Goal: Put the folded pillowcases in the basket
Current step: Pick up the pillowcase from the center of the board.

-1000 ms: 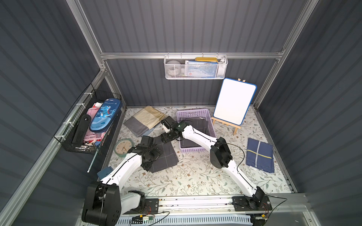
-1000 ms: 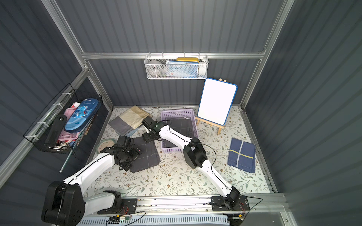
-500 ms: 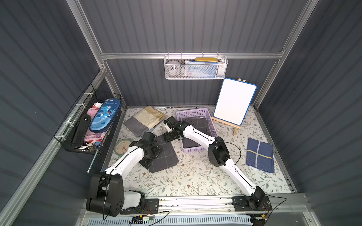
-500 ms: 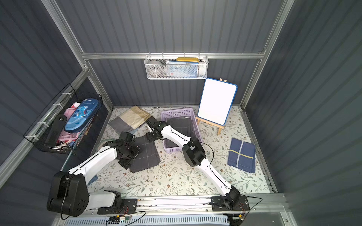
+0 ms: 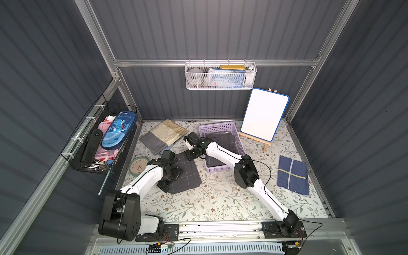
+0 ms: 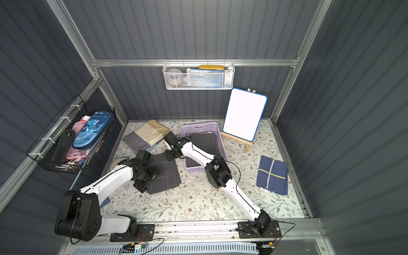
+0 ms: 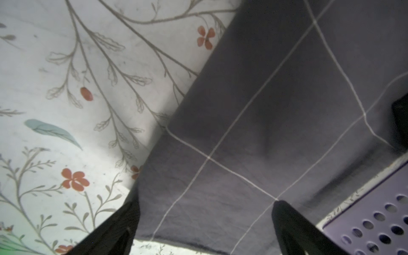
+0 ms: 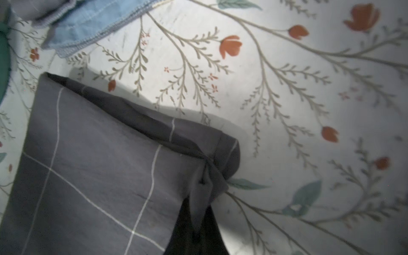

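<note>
Right wrist view: right gripper (image 8: 198, 212) pinches a corner of the pillowcase (image 8: 99, 165); left gripper (image 7: 205, 207) stands wide over it. Pillowcase lies on the table (image 5: 220, 198) beside the basket (image 5: 217, 129); lift and placement remain.

A whiteboard (image 5: 264, 114) (on a wooden easel) stands near a navy cloth (image 5: 291, 174).

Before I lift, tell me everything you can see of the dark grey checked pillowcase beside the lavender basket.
The folded pillowcase is dark grey cloth with thin white grid lines, folded into a rectangle, lying flat on the floral mat beside the basket, outside it. The right gripper is shut on one corner, bunching it. The left gripper stands open over another edge; contact unclear.
</note>
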